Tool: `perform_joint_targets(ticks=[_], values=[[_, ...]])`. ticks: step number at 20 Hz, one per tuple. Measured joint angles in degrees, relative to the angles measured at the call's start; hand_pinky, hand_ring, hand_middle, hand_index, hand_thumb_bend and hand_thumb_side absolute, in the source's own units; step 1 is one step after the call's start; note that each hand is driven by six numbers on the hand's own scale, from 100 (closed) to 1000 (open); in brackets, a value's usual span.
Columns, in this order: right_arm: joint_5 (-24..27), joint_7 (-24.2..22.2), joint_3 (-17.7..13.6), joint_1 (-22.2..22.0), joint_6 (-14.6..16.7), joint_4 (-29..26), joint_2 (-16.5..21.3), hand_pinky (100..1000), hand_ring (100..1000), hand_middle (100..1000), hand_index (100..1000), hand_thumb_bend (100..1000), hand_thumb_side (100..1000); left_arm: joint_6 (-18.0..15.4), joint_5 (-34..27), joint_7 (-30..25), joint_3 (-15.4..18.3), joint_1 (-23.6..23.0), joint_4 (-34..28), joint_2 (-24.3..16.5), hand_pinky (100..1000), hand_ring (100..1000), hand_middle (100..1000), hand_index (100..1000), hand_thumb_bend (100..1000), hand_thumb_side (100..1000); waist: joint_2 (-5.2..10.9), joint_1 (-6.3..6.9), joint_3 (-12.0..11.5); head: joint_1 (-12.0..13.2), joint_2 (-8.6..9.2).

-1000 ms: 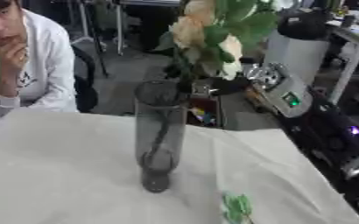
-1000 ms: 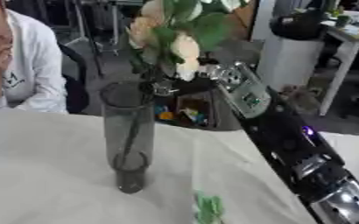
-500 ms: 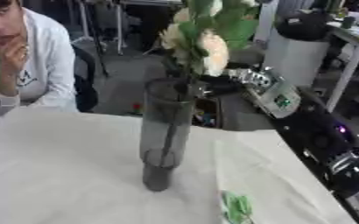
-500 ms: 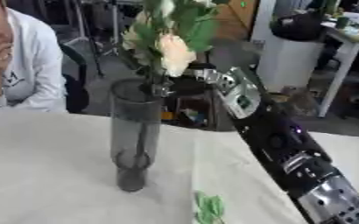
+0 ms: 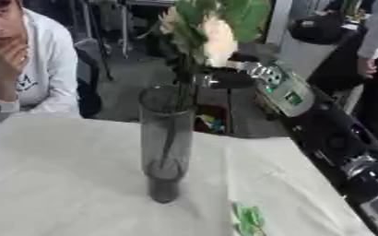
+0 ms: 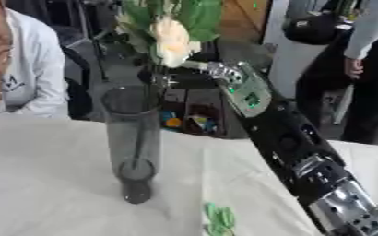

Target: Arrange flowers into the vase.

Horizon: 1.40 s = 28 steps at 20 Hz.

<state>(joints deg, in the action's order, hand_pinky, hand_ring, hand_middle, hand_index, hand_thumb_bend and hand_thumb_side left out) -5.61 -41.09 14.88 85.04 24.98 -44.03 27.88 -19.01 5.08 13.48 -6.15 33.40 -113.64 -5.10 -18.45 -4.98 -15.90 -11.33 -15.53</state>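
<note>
Flowers (image 6: 169, 39), cream blooms with broad green leaves, stand above the rim of a tall smoky glass vase (image 5: 166, 138), and their dark stems run down inside the glass toward its base. The vase is upright on the desk (image 5: 55, 184), which is covered with a pale cloth, and sits a little toward 9 o'clock of the middle of the view.

From 5 o'clock the robot's right arm reaches up across the desk edge to the bunch. Its right hand (image 6: 172, 78) is just beside the stems at the vase's mouth, on the 3 o'clock side. The hand is dark against a dark background, and the leaves partly cover it, so whether its fingers are clenched on the stems or released cannot be told. A silver wrist section with a small green panel (image 6: 245, 90) lies just behind the hand.

A loose green sprig (image 5: 247, 220) lies flat on the cloth at 4 o'clock of the vase's foot, apart from it and close to the arm. The left hand shows in neither view.
</note>
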Motion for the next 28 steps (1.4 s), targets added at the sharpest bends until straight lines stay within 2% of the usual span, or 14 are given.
perform_joint_targets(ticks=[4, 9, 15, 22, 24, 25, 26, 27, 28], values=[[2.1, -1.3, 0.4, 0.3, -1.3, -2.1, 0.0, 940, 1000, 1000, 1000, 305, 909, 0.1, 0.0, -0.1, 0.0, -0.1, 0.0, 0.0, 780, 898, 856, 971, 100, 1000, 0.17, -0.09, 0.2, -0.1, 0.00], [2.4, -2.0, 0.8, 0.3, -2.0, -2.6, 0.0, 941, 1000, 1000, 1000, 324, 921, 0.1, 0.0, -0.1, 0.0, -0.1, 0.0, 0.0, 780, 899, 856, 971, 100, 1000, 0.18, -0.28, 0.2, -0.1, 0.00], [2.3, -2.0, 1.0, 0.3, -2.0, -2.5, 0.0, 941, 1000, 1000, 1000, 362, 983, 0.1, 0.0, -0.1, 0.0, -0.1, 0.0, 0.0, 780, 899, 857, 971, 100, 1000, 0.18, -0.33, 0.3, -0.2, 0.00], [2.3, -2.0, 1.3, 0.3, -2.0, -2.0, 0.1, 940, 1000, 1000, 1000, 376, 967, 0.1, 0.0, -0.1, 0.0, -0.1, 0.0, 0.0, 780, 900, 857, 972, 100, 1000, 0.22, -0.38, 0.3, -0.2, 0.00], [2.1, -1.9, 1.4, 0.2, -1.9, -1.8, 0.1, 939, 1000, 1000, 1000, 348, 890, 0.1, 0.0, -0.1, 0.0, -0.1, 0.0, 0.0, 780, 900, 857, 972, 100, 1000, 0.31, -0.39, 0.3, -0.2, 0.00], [2.1, -1.8, 1.5, 0.2, -1.8, -1.8, 0.1, 939, 1000, 1000, 1000, 306, 806, 0.1, 0.0, -0.1, 0.0, -0.1, 0.0, 0.0, 780, 900, 857, 972, 100, 1000, 0.36, -0.39, 0.3, -0.2, 0.00], [1.8, -1.7, 1.7, 0.1, -1.7, -1.7, 0.2, 940, 1000, 1000, 1000, 300, 792, 0.1, 0.0, -0.1, 0.0, -0.1, 0.0, 0.0, 780, 900, 857, 972, 100, 1000, 0.42, -0.39, 0.3, -0.2, 0.00], [1.6, -1.5, 1.8, 0.1, -1.5, -1.5, 0.2, 944, 1000, 1000, 1000, 245, 665, 0.1, 0.0, -0.1, 0.0, -0.1, 0.0, 0.0, 780, 900, 857, 972, 100, 1000, 0.47, -0.40, 0.3, -0.2, 0.00], [1.3, -1.2, 2.1, -0.1, -1.2, -1.4, 0.3, 947, 1000, 1000, 1000, 226, 629, 0.1, 0.0, -0.1, 0.0, -0.1, 0.0, -0.1, 780, 900, 857, 972, 100, 1000, 0.48, -0.42, 0.4, -0.1, 0.00]])
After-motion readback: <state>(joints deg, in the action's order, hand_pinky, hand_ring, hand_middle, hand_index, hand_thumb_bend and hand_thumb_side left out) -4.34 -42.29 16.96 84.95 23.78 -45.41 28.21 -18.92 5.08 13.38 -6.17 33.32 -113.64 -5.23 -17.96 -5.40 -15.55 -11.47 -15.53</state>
